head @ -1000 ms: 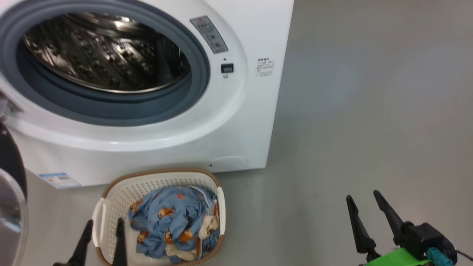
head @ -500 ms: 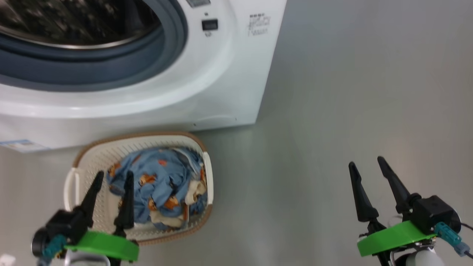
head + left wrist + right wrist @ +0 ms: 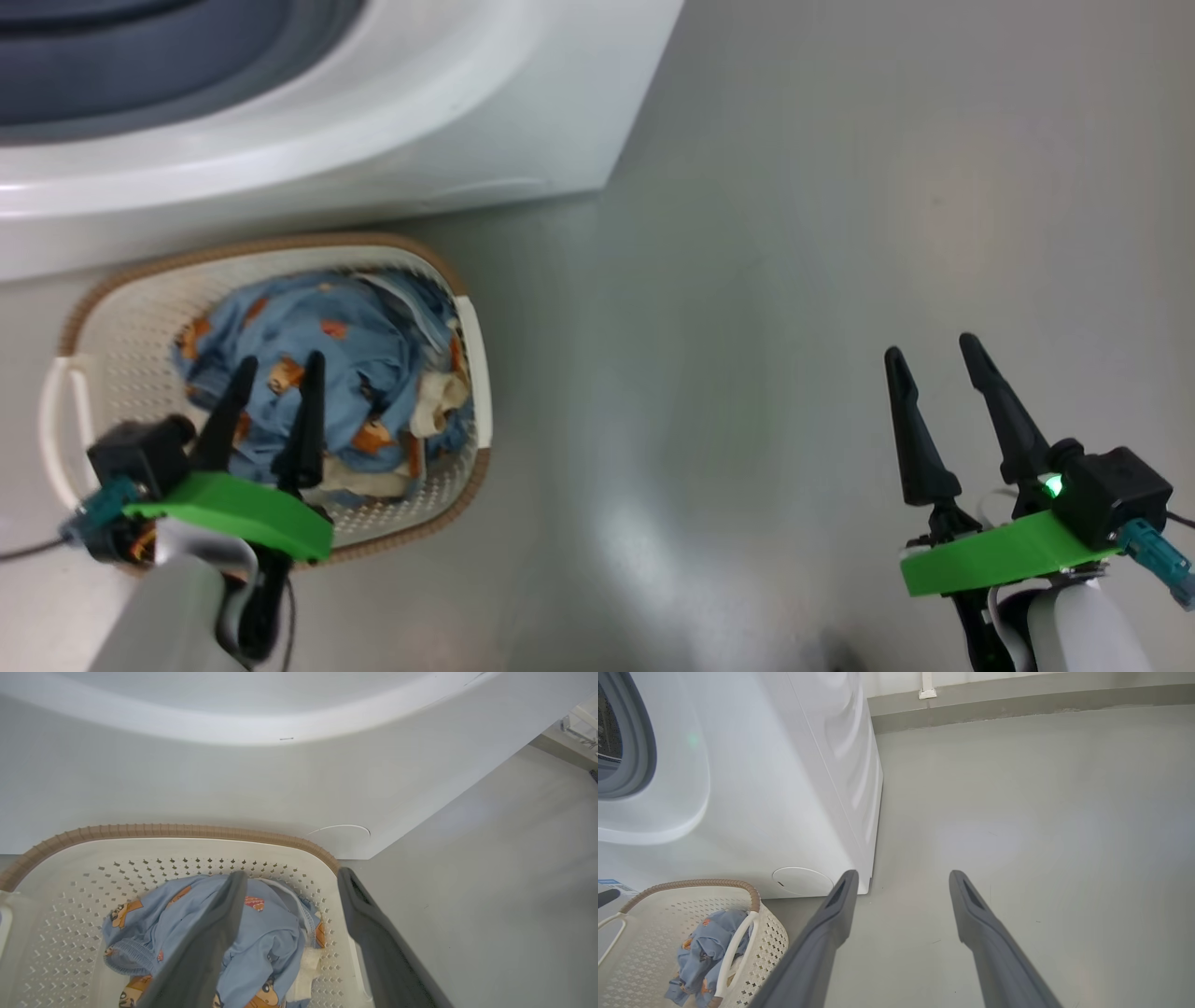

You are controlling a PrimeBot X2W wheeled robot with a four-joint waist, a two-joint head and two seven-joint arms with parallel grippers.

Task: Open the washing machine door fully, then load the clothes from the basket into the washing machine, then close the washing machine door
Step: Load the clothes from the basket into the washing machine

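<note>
From the head camera, the washing machine (image 3: 373, 121) fills the upper left, with a strip of its grey gasket (image 3: 140, 56) at the top edge. The basket (image 3: 261, 245) sits on the floor (image 3: 794, 233) just in front of the machine's lower panel. The clothes (image 3: 317, 327) lie heaped inside it, light blue with orange-brown bears and some cream fabric toward the near right. The left hand (image 3: 280, 364) hangs over the basket's near half. Its two fingers are spread apart, point at the heap and grip nothing. The right hand (image 3: 932, 348) is well apart from the basket, over bare floor at the lower right, fingers likewise spread and empty.

From the left wrist camera, the left hand (image 3: 292, 874) is open. One finger (image 3: 219, 933) overlaps the blue clothes (image 3: 271, 933). The other lines up with the basket's (image 3: 163, 830) right wall. Whether either tip touches fabric or plastic cannot be told. The washing machine's (image 3: 233, 779) white front rises just behind the woven-look rim.

From the right wrist camera, the right hand (image 3: 903, 873) is open over grey floor (image 3: 1041, 812), holding nothing. To its left stands the washing machine (image 3: 784, 788). The basket (image 3: 691, 884) sits at the foot of the machine's front, with the clothes (image 3: 700, 947) bunched against its near handle.
</note>
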